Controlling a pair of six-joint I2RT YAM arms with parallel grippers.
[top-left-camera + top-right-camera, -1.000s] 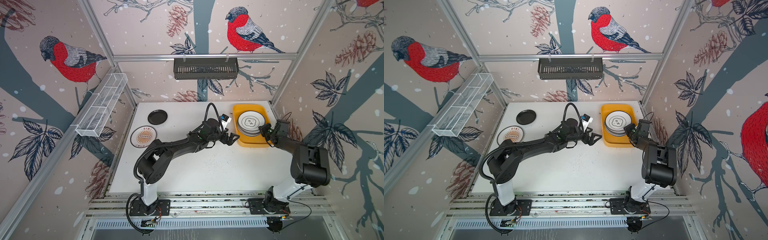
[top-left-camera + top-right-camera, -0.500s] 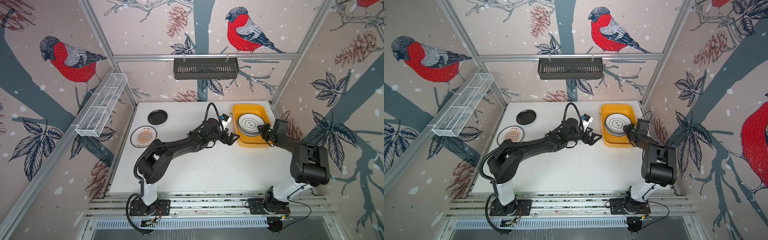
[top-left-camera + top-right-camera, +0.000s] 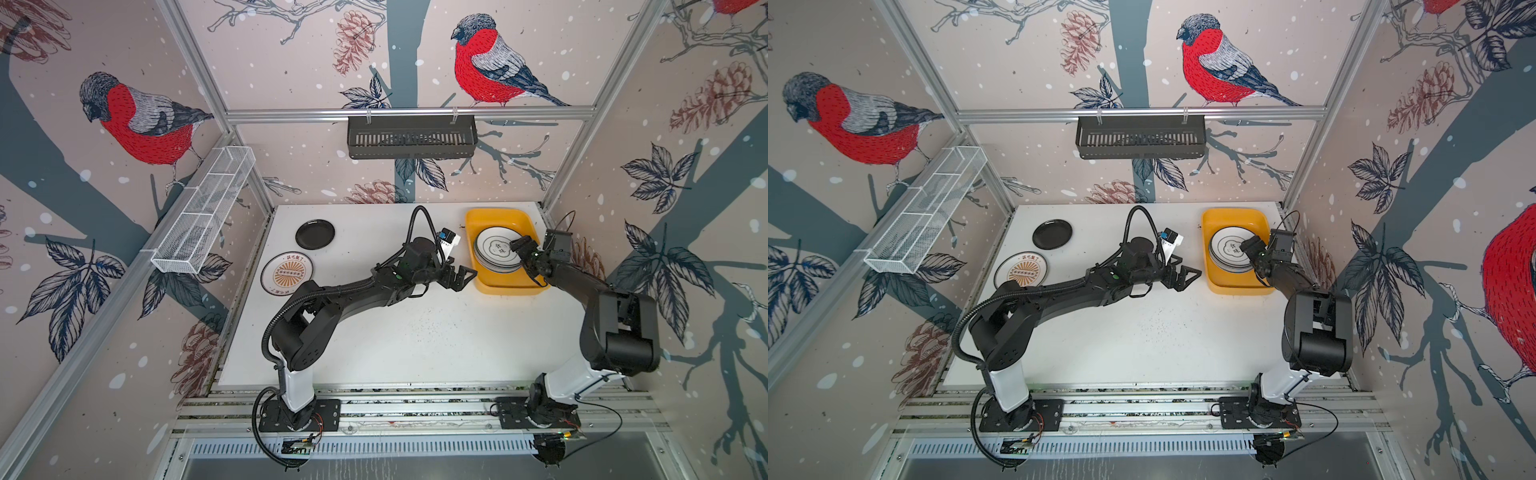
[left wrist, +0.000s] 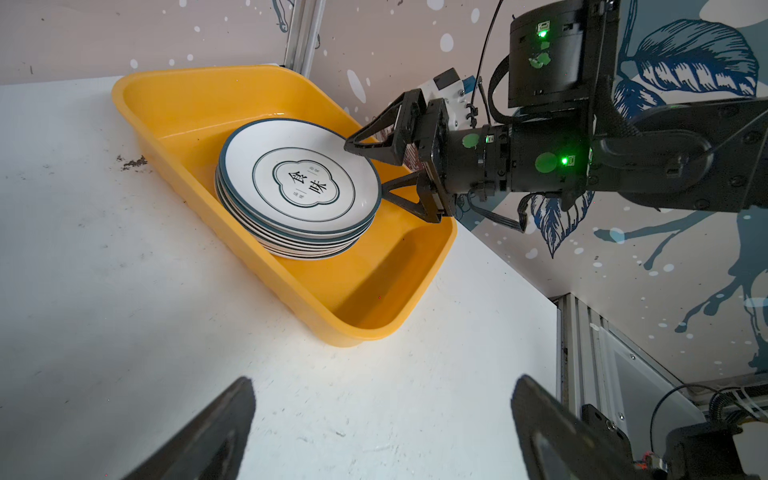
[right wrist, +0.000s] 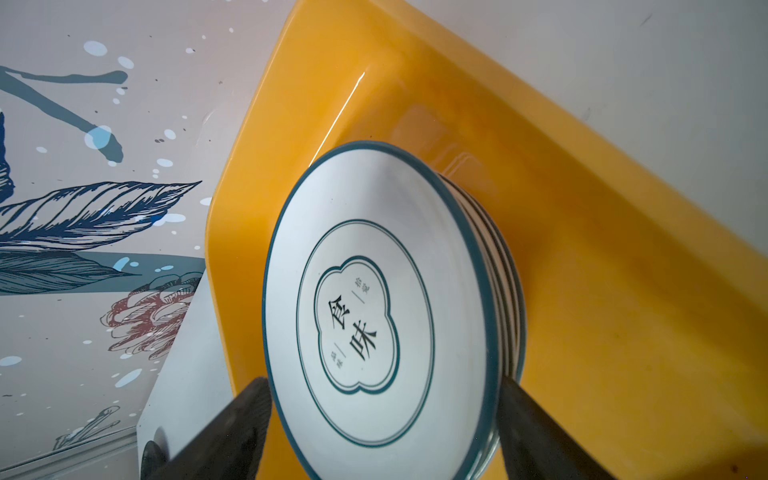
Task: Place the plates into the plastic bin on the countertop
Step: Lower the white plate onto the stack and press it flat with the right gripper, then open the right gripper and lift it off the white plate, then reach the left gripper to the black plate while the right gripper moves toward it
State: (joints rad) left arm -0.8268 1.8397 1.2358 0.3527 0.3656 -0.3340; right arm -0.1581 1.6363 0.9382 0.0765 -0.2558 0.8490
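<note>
Right gripper (image 3: 524,251) was over the plastic bin (image 3: 494,216), at the edge of the plate stack (image 3: 496,251) on the side away from the left arm. Its jaws stood well apart. In the left wrist view one finger sat above the top plate's rim and the other beside and below it, and neither was pressing on it. Nothing was held, and the top plate lay flat on the stack. The stack sat inside the bin, nearer its back end.

Left gripper (image 3: 461,276) was spread wide and empty, well above the countertop (image 3: 395,340), just outside the bin's near left corner and pointing at the bin.

Two plates were not yet in the bin. The sunburst plate (image 3: 286,273) lay well to the left of the bin, across the counter. The black plate (image 3: 315,234) also lay well left of the bin, a little further back. Both were flat on the counter and apart from each other.

Judgement: both leftover plates lay on the left arm's side of the bin, behind the left gripper's pointing direction, so the left arm was the nearer one. It would have to turn away from the bin. The plates are round, so no long axis matters. The catch is a flat rim low on the counter, which needs an edge grasp.
</note>
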